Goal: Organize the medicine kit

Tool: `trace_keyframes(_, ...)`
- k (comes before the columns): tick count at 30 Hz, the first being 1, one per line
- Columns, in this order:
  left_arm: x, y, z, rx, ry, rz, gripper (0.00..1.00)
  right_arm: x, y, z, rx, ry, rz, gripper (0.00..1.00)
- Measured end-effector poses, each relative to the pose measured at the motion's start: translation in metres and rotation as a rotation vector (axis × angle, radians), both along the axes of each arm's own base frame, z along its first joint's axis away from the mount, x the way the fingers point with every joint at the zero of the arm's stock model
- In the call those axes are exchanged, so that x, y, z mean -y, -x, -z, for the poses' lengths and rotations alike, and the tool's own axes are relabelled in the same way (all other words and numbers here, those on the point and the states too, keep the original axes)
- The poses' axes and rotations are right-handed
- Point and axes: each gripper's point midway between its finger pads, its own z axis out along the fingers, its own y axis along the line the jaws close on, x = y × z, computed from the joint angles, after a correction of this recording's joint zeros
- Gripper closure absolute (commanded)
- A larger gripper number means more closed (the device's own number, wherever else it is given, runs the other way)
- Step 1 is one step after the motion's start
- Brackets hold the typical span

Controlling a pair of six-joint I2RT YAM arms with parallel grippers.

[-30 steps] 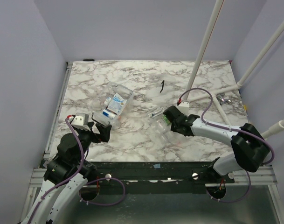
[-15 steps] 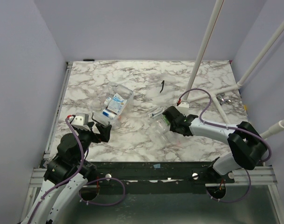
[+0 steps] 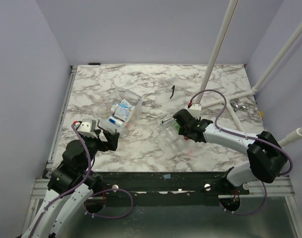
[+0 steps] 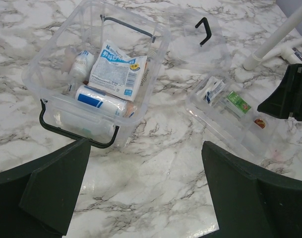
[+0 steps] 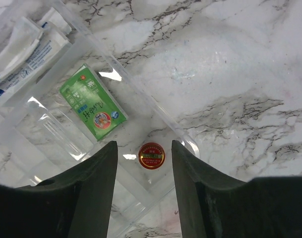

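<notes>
Both tools spread, empty. Your right tool (image 5: 143, 145) hangs over a red tin (image 5: 151, 155) in the tray (image 4: 225, 130) right of the medicine kit (image 4: 151, 74) on the bench (image 3: 155, 79). An off-centre pinch could flick it out.

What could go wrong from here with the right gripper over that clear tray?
The right gripper hangs open over the red tin near a corner of the clear tray; lowering could catch the thin wall and shove or tip the tray, likely light. A sideways move could knock the green packet beside the tin.
</notes>
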Motion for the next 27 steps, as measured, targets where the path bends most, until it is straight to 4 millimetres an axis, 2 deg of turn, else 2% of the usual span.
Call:
trace_keyframes(4, 0.001, -0.001, 0.001, -0.007, -0.003, 0.002, 0.02, -0.006, -0.008, -0.018, 0.030, -0.004, -0.034, 0.49)
trace_keyframes(7, 0.001, -0.001, 0.002, -0.011, -0.005, 0.003, 0.02, -0.022, -0.017, -0.035, 0.050, -0.040, -0.086, 0.48)
trace_keyframes(16, 0.001, -0.002, 0.003, -0.018, -0.005, -0.004, 0.02, -0.099, -0.049, -0.102, 0.140, -0.278, -0.269, 0.46)
trace_keyframes(18, 0.000, -0.002, 0.003, -0.019, -0.004, -0.008, 0.02, -0.118, -0.057, -0.112, 0.152, -0.318, -0.299, 0.46)
trace_keyframes(21, 0.000, -0.002, 0.004, -0.020, -0.002, -0.010, 0.02, -0.143, -0.066, -0.115, 0.148, -0.353, -0.329, 0.45)
trace_keyframes(27, -0.002, -0.003, 0.003, -0.019, -0.002, -0.018, 0.02, -0.190, -0.071, -0.115, 0.130, -0.401, -0.363, 0.37)
